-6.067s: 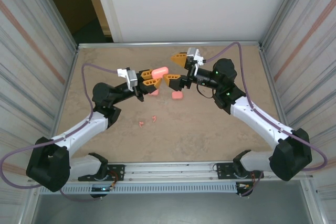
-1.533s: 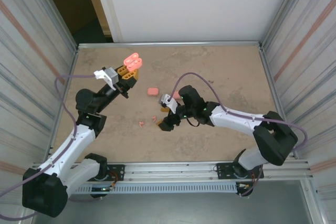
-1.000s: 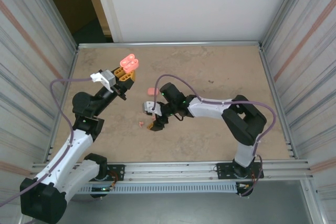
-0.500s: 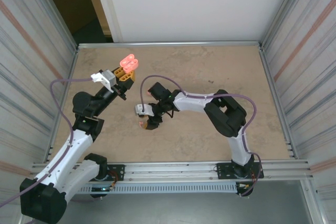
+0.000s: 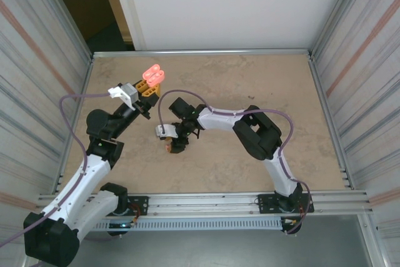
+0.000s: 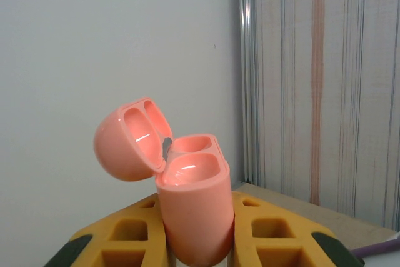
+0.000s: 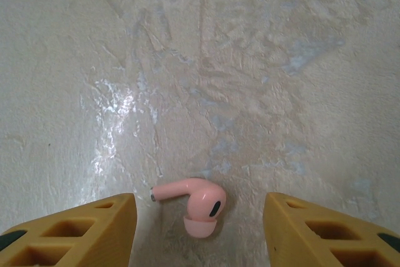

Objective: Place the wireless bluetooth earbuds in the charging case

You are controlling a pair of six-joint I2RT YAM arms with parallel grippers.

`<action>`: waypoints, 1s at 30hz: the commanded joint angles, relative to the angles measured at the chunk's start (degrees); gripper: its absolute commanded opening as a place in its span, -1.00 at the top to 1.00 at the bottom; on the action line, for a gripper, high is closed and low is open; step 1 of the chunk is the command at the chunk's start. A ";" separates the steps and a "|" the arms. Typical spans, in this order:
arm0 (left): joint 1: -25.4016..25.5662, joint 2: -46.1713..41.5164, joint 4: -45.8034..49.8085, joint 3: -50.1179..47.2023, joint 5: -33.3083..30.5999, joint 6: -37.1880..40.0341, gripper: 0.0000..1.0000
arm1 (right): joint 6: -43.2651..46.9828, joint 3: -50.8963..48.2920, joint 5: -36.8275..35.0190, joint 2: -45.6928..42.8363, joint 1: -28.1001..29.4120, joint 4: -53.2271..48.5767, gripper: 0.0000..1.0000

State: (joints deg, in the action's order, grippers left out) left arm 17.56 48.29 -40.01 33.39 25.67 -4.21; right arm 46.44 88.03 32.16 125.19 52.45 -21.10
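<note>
Right wrist view: we've got our right gripper (image 5: 174, 144) open around an earbud (image 7: 197, 203) lying on the bench (image 7: 262, 60), lower middle, untouched. Our left gripper (image 5: 149, 89) clamps the open case (image 6: 190, 211), upper left from top.

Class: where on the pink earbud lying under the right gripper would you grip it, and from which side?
Grip the earbud by its rounded head, coming straight down: it lies flat on the table, only its top free. Its stem runs along the closing line of the right gripper; a quarter wrist turn would probably pinch the head securely.
</note>
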 commanded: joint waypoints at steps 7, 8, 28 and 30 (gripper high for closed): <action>-0.66 -0.79 -0.07 0.10 -0.53 1.60 1.00 | 2.17 3.15 -1.63 2.49 0.99 -4.02 0.01; -0.61 -0.80 -0.07 0.10 -0.60 1.58 1.00 | 2.25 3.26 -1.79 2.47 1.00 -4.20 0.01; -0.62 -0.34 -0.03 0.19 -0.57 1.71 1.00 | 2.96 6.34 -2.65 4.46 1.10 -6.18 0.21; -0.66 -0.31 0.02 0.19 -0.58 1.68 1.00 | 2.96 6.51 -2.75 4.67 1.23 -6.32 0.22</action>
State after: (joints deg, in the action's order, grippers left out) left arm 17.56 48.31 -38.96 33.39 25.61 -3.60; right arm 48.58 93.03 29.63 128.38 53.15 -25.43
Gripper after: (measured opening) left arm 0.209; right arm 0.393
